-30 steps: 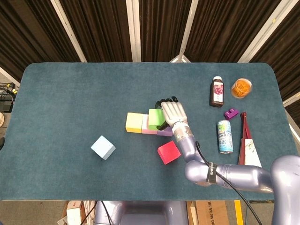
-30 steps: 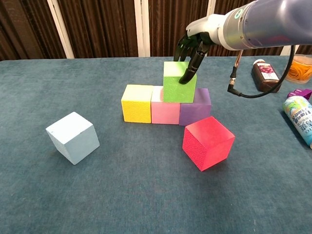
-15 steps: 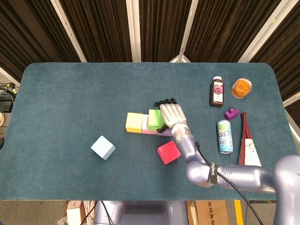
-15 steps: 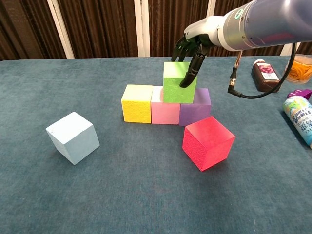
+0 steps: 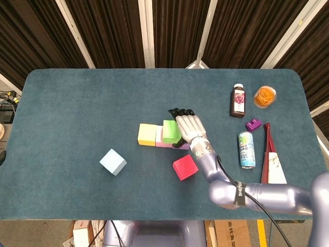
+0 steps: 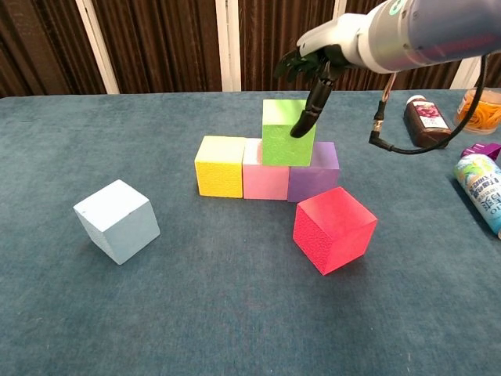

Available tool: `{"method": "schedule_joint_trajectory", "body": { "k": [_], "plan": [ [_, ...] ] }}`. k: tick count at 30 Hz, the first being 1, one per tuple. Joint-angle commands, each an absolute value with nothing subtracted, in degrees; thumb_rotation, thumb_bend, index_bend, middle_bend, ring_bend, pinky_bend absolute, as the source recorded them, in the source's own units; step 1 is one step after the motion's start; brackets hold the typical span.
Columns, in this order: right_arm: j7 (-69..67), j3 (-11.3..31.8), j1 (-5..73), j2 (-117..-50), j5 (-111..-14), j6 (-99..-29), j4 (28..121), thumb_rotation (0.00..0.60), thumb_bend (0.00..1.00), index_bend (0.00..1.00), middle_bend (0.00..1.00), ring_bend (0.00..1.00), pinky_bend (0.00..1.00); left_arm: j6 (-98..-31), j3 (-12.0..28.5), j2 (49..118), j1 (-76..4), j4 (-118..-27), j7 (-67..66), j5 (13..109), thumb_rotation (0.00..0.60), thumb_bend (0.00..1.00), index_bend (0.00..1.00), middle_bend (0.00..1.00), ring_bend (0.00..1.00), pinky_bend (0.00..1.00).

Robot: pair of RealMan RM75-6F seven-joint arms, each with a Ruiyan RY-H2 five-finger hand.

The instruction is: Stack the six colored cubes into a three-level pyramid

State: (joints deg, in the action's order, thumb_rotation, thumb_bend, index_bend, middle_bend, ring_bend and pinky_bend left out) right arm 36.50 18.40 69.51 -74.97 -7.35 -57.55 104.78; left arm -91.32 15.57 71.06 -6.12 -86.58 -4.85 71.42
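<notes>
Head view: the teal bench (image 5: 77, 103) carries a row of three cubes near its middle, the yellow cube (image 5: 147, 134) at the nine o'clock end, the pink cube (image 5: 160, 139) next, and the purple cube (image 5: 183, 146) at the three o'clock end, mostly hidden under the arm. The green cube (image 5: 171, 130) sits on top of the row, over the seam between pink and purple. The right hand (image 5: 188, 127) lies over the green cube's three o'clock side, its dark fingers (image 5: 177, 111) reaching past the cube toward twelve o'clock. From here it cannot be told whether they press the cube. The red cube (image 5: 184, 166) lies apart at five o'clock of the row, tilted. The light blue cube (image 5: 113, 162) sits well apart at eight o'clock. Toward three o'clock stand a dark juice bottle (image 5: 237, 101), an orange tub (image 5: 264, 96), a small purple block (image 5: 253, 124), a drink can (image 5: 247, 149) and a red-and-white carton (image 5: 271, 163).

Chest view: the right hand (image 6: 317, 59) is above the green cube (image 6: 287, 131); one of the fingers (image 6: 308, 110) points down with its tip against the cube's front face near the upper right edge, while the others are curled back above, clear of the cube. Nothing is gripped. The green cube rests on the pink cube (image 6: 264, 179) and purple cube (image 6: 313, 172), with the yellow cube (image 6: 220, 165) touching the pink one. The red cube (image 6: 333, 228) sits in front, and the light blue cube (image 6: 117, 220) is far off at nine o'clock. The left hand appears in neither view.
</notes>
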Motion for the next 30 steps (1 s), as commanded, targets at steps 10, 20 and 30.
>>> {"method": "schedule_joint_trajectory", "body": {
  "k": [10,20,30],
  "plan": [
    [14.55,5.31,37.62,-52.98,-46.17,-79.68,124.91,0.600,0.20,0.05,0.08,0.04,0.00,-89.26,11.98,67.93,-6.04,-87.17,-0.63,77.24,0.600,0.31,0.05,0.00,0.00,0.00],
    [3.42,-5.72,17.75,-58.22,-68.38,-92.21,110.50,0.600,0.20,0.05,0.08,0.04,0.00,-83.44,7.81,62.83,-8.37,-89.30,0.28,83.36,0.600,0.28,0.05,0.00,0.00,0.00],
    [0.15,-3.48,10.12,-66.44,-71.94,-98.17,99.00,0.600,0.20,0.05,0.08,0.04,0.00,-69.23,6.89,52.03,-18.15,-95.99,-2.90,89.30,0.600,0.27,0.04,0.00,0.00,0.00]
  ]
}}
